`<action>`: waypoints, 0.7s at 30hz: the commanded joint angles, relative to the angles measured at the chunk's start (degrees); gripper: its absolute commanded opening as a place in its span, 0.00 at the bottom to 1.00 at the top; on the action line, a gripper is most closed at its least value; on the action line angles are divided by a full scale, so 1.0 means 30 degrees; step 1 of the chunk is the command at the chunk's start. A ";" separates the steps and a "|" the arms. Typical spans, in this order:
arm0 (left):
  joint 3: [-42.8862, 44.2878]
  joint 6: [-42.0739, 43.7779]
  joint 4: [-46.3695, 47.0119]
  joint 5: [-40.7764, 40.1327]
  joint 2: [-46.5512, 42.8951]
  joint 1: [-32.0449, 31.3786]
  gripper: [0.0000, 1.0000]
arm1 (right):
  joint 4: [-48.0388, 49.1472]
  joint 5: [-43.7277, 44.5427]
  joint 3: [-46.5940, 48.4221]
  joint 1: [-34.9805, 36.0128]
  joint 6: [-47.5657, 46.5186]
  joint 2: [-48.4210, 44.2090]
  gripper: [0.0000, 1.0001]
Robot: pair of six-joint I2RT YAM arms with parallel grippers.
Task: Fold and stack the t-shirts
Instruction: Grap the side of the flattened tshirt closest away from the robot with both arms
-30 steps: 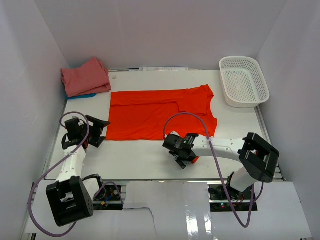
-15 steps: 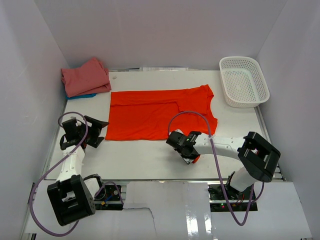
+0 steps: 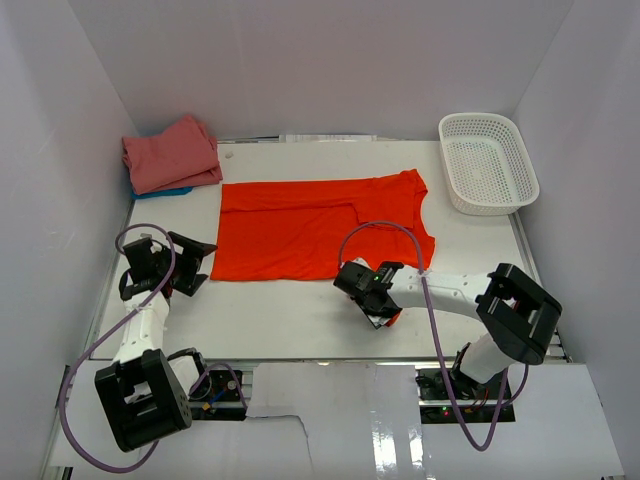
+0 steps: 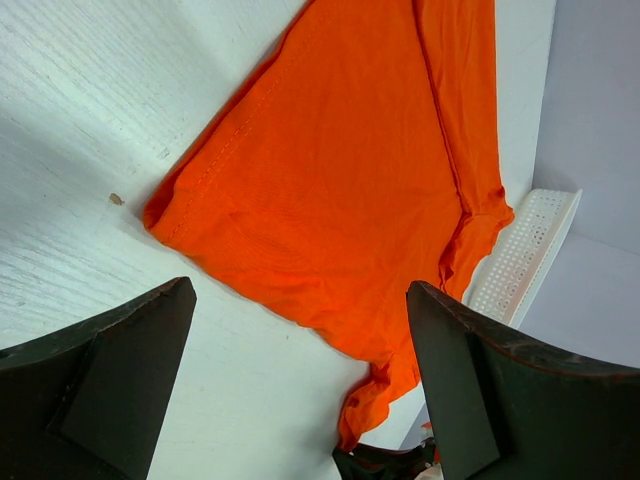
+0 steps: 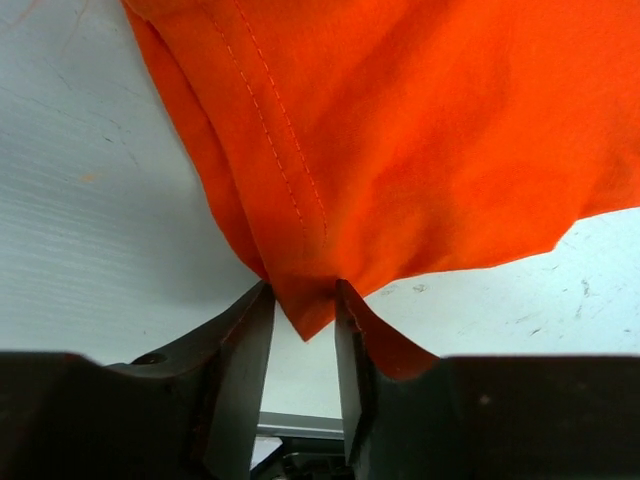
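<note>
The big orange t-shirt (image 3: 320, 225) is laid flat in the middle of the tabletop (image 3: 270, 315). The right gripper (image 5: 303, 300) is closing around one corner. The left gripper (image 3: 198, 263) is spread wide beside the shirt's left edge.

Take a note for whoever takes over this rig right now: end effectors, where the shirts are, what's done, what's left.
Left end effector: open, empty, by the near-left corner of the orange t-shirt.
Right end effector: closing on a fold of that shirt's near edge, toward its right end, low at the table.
Orange t-shirt: spread out mid-table, not folded up.
Pink t-shirt: folded at the far-left corner, lying on the blue t-shirt, of which only an edge shows.
Done: pink and blue stacked.
Left: fold the orange one and put it on that stack.
</note>
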 commanded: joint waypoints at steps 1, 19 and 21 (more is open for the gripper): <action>-0.0085 0.0331 0.0107 0.0226 -0.0332 0.0120 0.98 | -0.0953 -0.0392 -0.0313 -0.0009 0.0725 0.0145 0.36; -0.1637 0.0040 0.0841 -0.1939 -0.0096 0.0120 0.96 | -0.0954 -0.0714 -0.0020 -0.0009 0.0374 -0.0089 0.11; -0.2017 -0.0311 0.0840 -0.2702 -0.0244 0.0121 0.97 | -0.0925 -0.0714 0.0038 -0.0009 0.0316 -0.0118 0.11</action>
